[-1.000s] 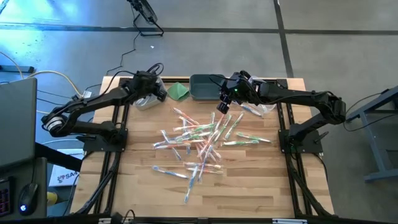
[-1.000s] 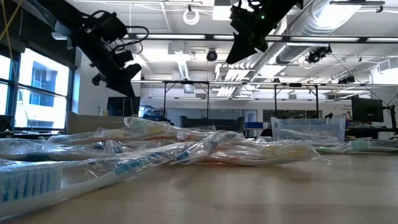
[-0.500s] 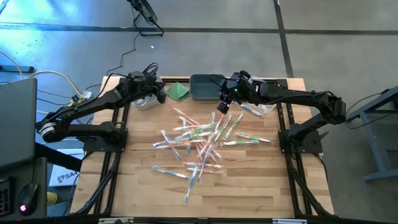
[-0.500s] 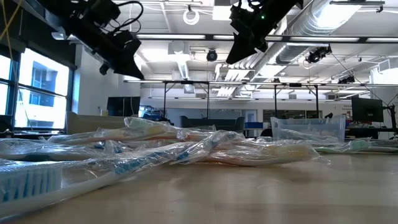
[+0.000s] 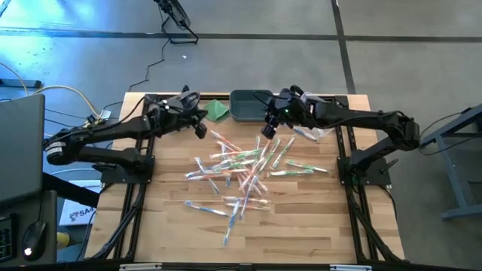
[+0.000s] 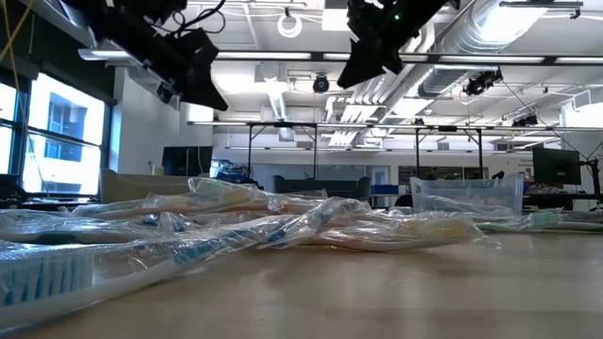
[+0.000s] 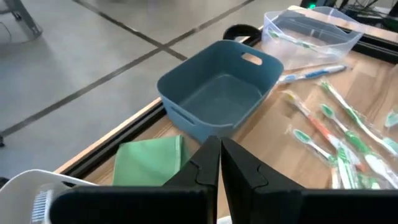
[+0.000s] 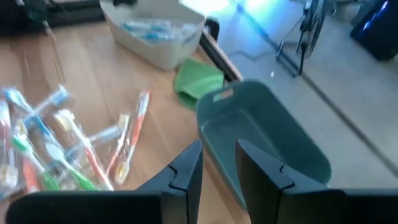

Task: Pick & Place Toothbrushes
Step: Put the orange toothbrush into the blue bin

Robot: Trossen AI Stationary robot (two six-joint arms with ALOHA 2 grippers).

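Several toothbrushes (image 5: 241, 169) in clear wrappers lie in a loose heap on the middle of the wooden table; they also show in the low view (image 6: 283, 221). My left gripper (image 5: 200, 129) hangs shut and bare above the table, just left of the heap's far end, near the folded green cloth (image 7: 149, 158). In its own view its fingers (image 7: 219, 163) are together. My right gripper (image 5: 269, 130) hovers over the heap's far side, in front of the blue-grey bin (image 5: 248, 105). It is open (image 8: 219, 165) with nothing between its fingers.
A white bin (image 8: 155, 34) at the far left holds some toothbrushes. A clear bin (image 7: 311, 28) at the far right holds a few more. The blue-grey bin (image 7: 217, 93) between them looks bare inside. The near edge of the table (image 5: 301, 226) is bare wood.
My left gripper has swung from over the white bin toward the table's right, to the far end of the heap, rising a little. Nothing on the table has moved.
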